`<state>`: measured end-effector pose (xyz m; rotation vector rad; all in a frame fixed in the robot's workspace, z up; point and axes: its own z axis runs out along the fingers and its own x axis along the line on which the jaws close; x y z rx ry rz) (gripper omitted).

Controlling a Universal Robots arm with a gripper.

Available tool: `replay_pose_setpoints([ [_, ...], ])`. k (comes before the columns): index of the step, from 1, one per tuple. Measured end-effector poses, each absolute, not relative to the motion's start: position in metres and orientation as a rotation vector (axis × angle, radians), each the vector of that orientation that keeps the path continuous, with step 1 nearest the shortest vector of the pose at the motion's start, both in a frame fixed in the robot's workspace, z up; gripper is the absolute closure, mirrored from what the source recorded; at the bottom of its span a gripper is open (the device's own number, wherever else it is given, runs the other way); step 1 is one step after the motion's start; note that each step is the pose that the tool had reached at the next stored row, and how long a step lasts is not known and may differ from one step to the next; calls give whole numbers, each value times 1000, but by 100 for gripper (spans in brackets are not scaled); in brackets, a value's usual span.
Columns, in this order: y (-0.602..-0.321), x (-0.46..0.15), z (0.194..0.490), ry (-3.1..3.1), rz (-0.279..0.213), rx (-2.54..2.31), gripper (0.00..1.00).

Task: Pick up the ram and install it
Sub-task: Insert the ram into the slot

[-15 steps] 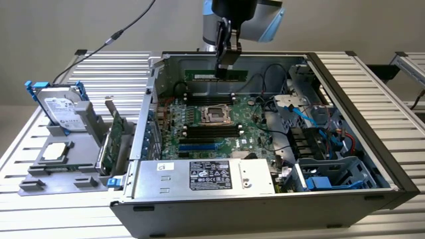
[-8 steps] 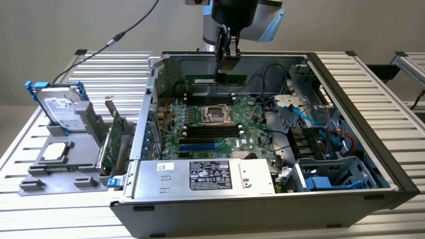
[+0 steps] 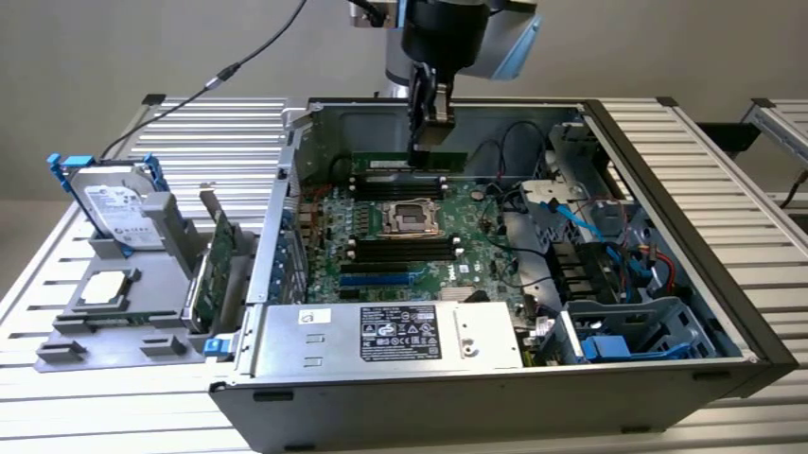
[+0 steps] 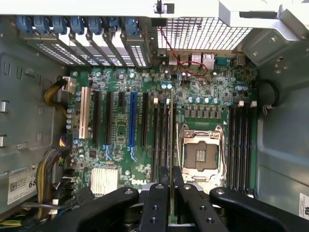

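Green ram (image 4: 171, 126) stick sits clenched edge-on in my gripper (image 4: 171, 200), over the memory slots (image 4: 161, 130) beside the motherboard's (image 4: 207, 79) socket (image 4: 202, 153). Installing, I judge. That calls for its edge squared to the slot.

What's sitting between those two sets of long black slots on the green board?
The empty processor socket, a metal-framed square on the motherboard, lies there, seen in the exterior and wrist views. The gripper holds the ram.
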<state>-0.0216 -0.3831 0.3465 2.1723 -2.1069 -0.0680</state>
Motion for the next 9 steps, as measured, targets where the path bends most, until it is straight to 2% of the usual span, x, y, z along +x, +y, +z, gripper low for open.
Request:
replay_pose_setpoints([
  [9, -383, -22, 330, -2104, -68, 2175, 86],
])
